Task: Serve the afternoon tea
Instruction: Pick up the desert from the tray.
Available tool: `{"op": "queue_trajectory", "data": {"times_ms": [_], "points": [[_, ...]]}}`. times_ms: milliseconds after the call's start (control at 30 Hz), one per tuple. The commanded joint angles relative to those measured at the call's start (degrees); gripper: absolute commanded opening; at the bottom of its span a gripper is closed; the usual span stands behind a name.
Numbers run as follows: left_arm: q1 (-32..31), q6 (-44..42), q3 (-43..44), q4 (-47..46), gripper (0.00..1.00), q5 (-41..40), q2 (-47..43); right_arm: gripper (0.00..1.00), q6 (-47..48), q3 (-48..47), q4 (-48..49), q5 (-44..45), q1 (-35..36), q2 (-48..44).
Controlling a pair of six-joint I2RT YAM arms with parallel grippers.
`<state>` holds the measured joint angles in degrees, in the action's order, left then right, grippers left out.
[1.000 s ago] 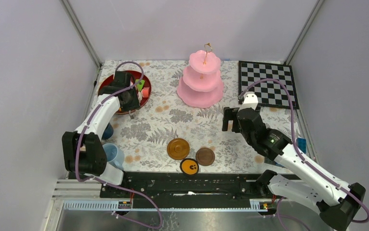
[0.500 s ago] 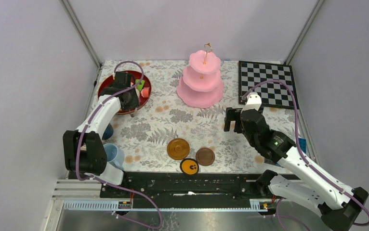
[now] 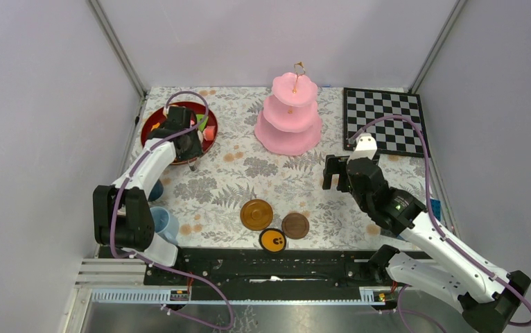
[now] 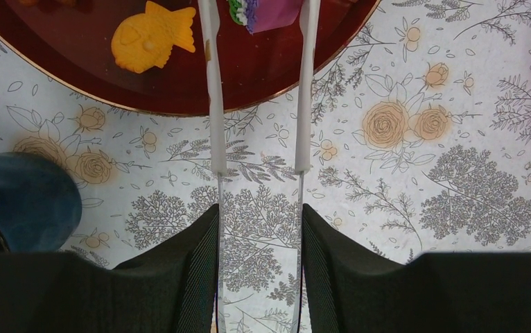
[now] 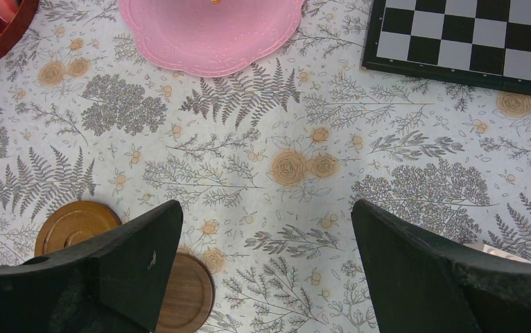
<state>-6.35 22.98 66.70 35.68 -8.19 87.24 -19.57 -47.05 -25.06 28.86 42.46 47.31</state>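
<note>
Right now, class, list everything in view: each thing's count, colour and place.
cake stand: one, pink, three-tier, far centre.
chessboard: one, black-and-white, far right.
tray: one, dark red, far left.
fish biscuit: one, yellow, in tray.
purple pastry: one, purple and green, in tray between the tongs' arms.
saucers: two, brown, near centre.
disc: one, orange, black-rimmed, nearest edge.
dark-blue cup: one, near left.
light-blue cup: one, near left corner.
tablecloth: one, white floral, under everything.
tongs: one, white, reaching into tray.
left end effector: one, black, closed on tongs.
right end effector: one, black, open, above tablecloth.

Pink three-tier cake stand (image 3: 288,118) upright at back; brown saucers (image 3: 256,214) near front.
</note>
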Motion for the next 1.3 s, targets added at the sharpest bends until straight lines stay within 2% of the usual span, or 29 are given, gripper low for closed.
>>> {"op": "queue_trajectory", "data": {"times_ms": [0,367,633,733,800,1000,1267], "points": [[-0.1,0.7,-0.9,-4.2,0.44,-2.4,0.2,1.00,-0.5,-0.2,0.2,0.2,-0.3,-0.8],[-0.2,0.6,-1.2,-5.2,0.37,-2.9,1.6,1.00,-0.6,0.0,0.2,-0.3,-0.3,-1.5],[-1.1,0.0,-0.9,-3.6,0.12,-5.0,1.0,1.00,-0.5,0.2,0.2,-0.3,-0.3,-2.1],[-1.3,0.0,-0.9,-3.4,0.09,-5.3,0.3,1.00,-0.5,0.2,0.3,-0.2,-0.3,-2.0],[-1.3,0.0,-1.0,-3.3,0.12,-5.3,-0.2,1.00,-0.5,0.2,0.3,-0.3,-0.3,-1.8],[-1.3,-1.0,-0.9,-3.1,0.38,-6.1,-0.5,1.00,-0.6,0.3,0.6,-0.5,-0.4,-1.6],[-1.4,-2.6,-0.4,-3.4,0.48,-4.5,0.5,1.00,-0.6,0.5,0.6,-0.5,-0.3,-1.6]]}}
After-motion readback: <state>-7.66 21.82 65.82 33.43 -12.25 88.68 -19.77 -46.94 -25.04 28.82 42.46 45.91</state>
